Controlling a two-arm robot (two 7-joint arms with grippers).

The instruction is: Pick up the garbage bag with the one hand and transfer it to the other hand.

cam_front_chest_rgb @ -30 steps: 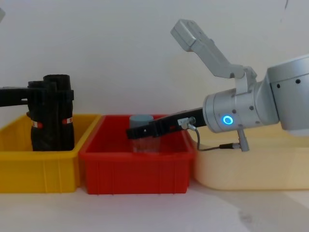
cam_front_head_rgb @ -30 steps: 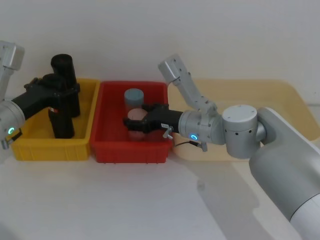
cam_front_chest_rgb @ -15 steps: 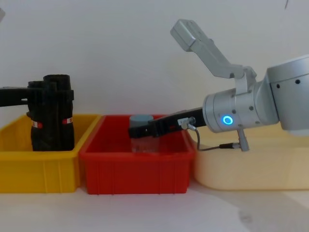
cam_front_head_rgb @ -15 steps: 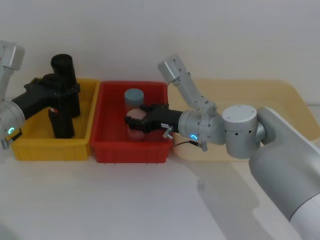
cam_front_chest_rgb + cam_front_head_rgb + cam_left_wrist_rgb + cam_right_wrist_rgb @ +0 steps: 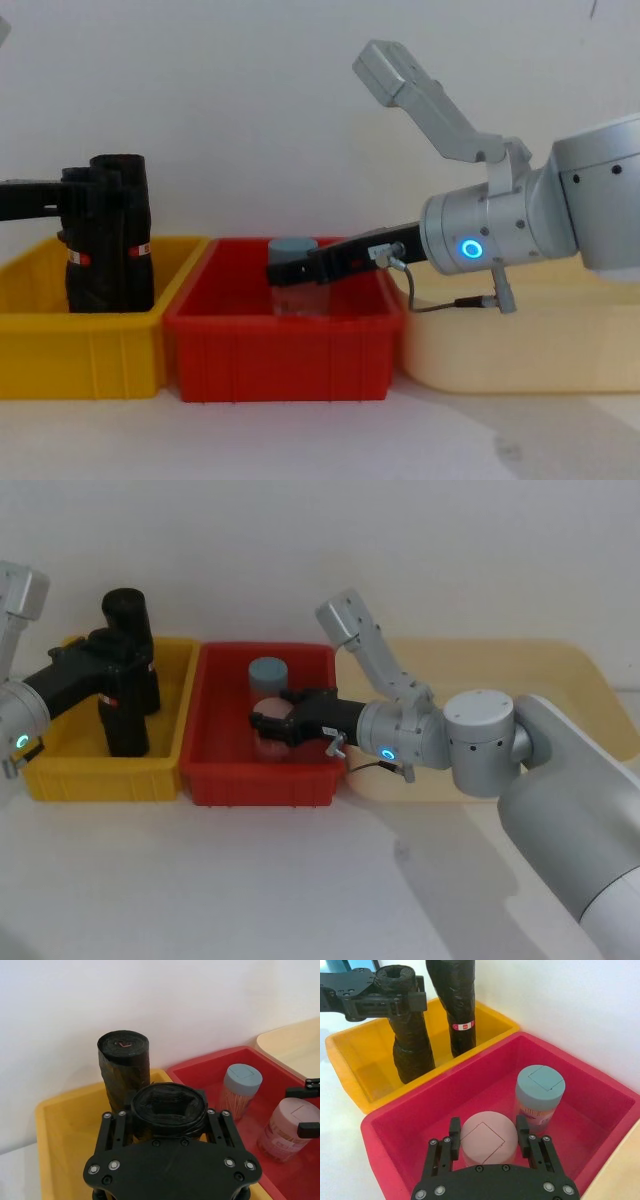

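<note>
The left end effector [image 5: 122,665] is closing around the top of the bag [image 5: 127,725], which stands upright in the yellow bin [image 5: 100,780], long axis vertical. A second roll [image 5: 125,615] stands just beyond the end effector. The right end effector [image 5: 272,720] sits around a pink-lidded jar [image 5: 486,1140] in the red bin [image 5: 260,785]; I cannot tell whether it grips.

Left gripper [image 5: 128,663], garbage bag [image 5: 125,725] — slightly rightward.

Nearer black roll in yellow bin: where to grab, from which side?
Probably grip the garbage bag near its top, level from the robot's left: it stands upright, yellow bin walls shield its base, second roll crowds behind. Left gripper sits there.
</note>
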